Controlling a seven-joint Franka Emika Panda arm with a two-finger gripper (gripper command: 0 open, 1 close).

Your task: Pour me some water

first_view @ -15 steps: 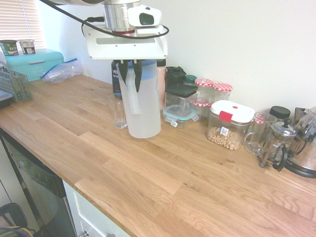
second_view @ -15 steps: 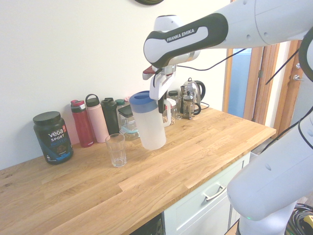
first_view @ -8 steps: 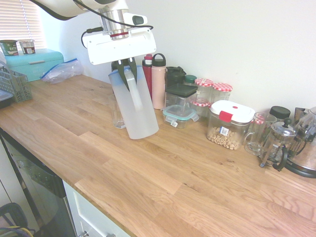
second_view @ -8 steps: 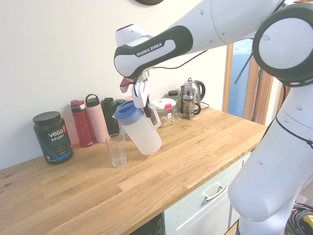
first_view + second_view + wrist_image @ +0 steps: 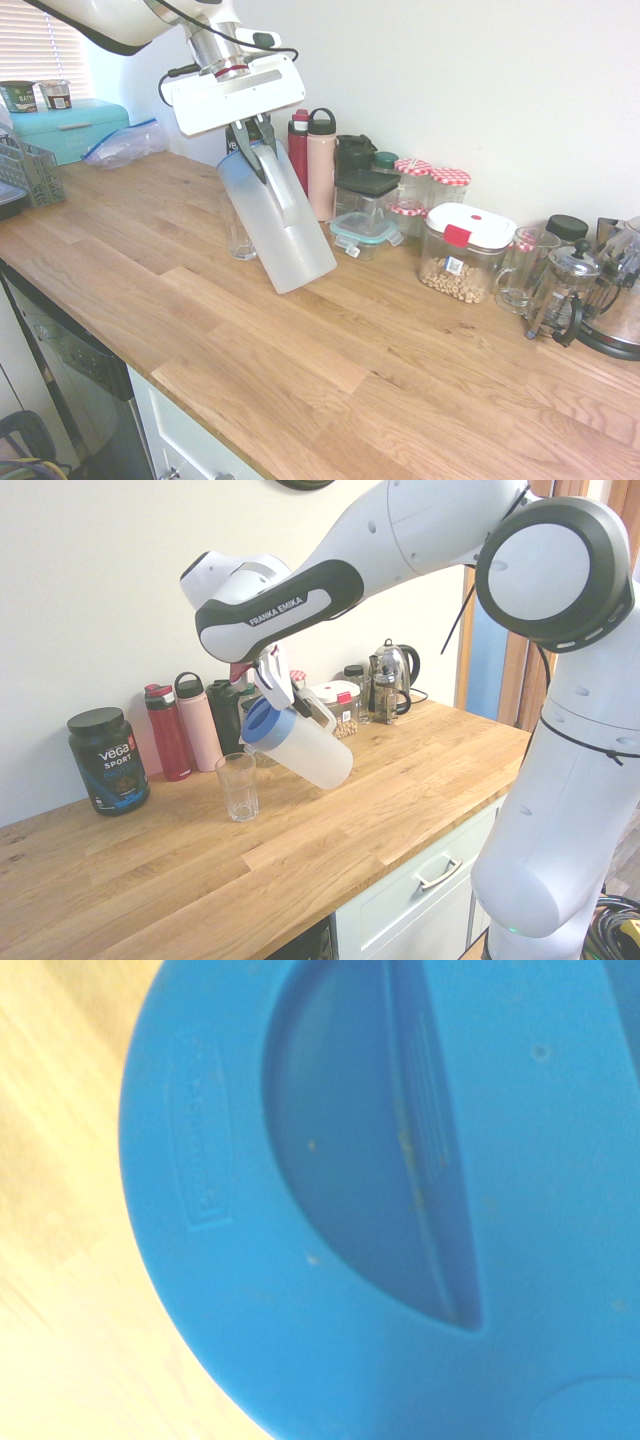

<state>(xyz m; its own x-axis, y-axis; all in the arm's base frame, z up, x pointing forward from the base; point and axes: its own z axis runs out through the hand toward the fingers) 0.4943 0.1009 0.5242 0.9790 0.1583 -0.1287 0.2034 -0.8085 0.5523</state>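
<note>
Pitcher: frosted, translucent white body; blue lid, with a raised maker's name, a recess and a few pale specks. Glass: clear. Counter: warm honey-brown wood, laid in strips with visible grain. Wall: plain white. Tub: black, with white and blue lettering. Bottles: one dark red, one pale pink with a black cap. Two jars: red-and-white checked lids. Bread box: pale turquoise. Arm: white with black bands.
</note>
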